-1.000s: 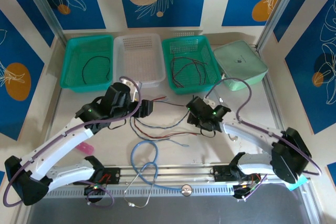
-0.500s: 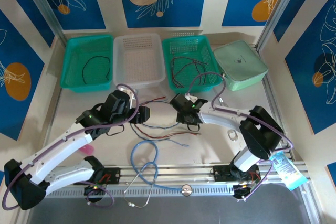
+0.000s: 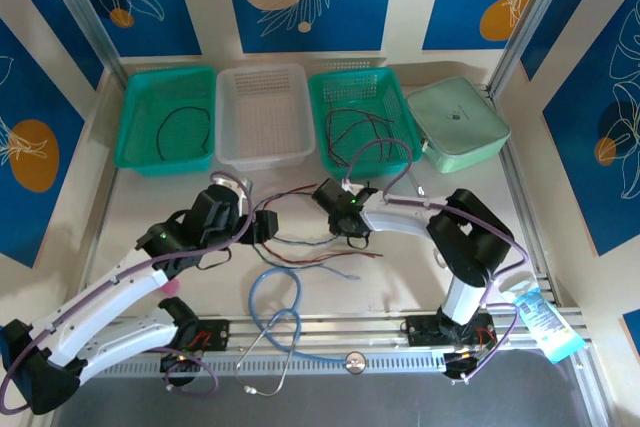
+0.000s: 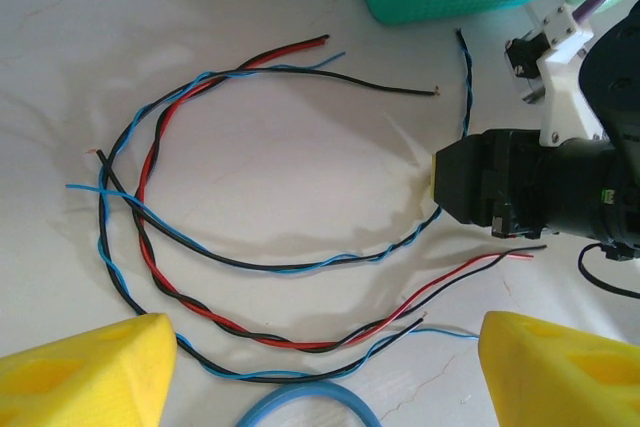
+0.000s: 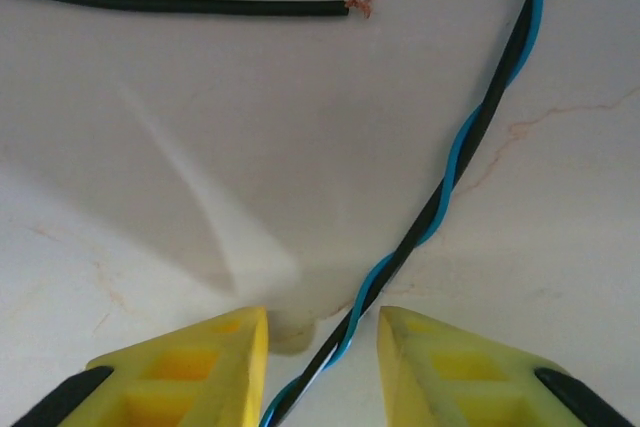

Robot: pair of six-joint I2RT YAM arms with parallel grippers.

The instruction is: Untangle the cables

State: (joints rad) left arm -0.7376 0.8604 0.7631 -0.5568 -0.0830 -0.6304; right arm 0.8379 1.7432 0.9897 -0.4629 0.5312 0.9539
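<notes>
Your R hand point(image 5: 322, 357) is sitting low on the surface point(image 5: 150, 147), jaws narrow but not clamped. It's straddling the black-blue twisted pair point(image 5: 447, 192), prob. to lift that strand out. L hand point(image 4: 320, 372) is hanging wide, holding nothing, over the cables point(image 4: 290, 268) mid-surface, likely to pin the rest. Green basket point(image 3: 355, 75) is crowding 12 o'clock and the blue tube point(image 3: 252, 292) is lying at 6. 5 o'clock is looking freest.

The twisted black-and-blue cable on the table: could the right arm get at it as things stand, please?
Probably yes. In the right wrist view the twisted black-and-blue cable runs between the open fingers of the right gripper, with nothing lying across it.
</notes>
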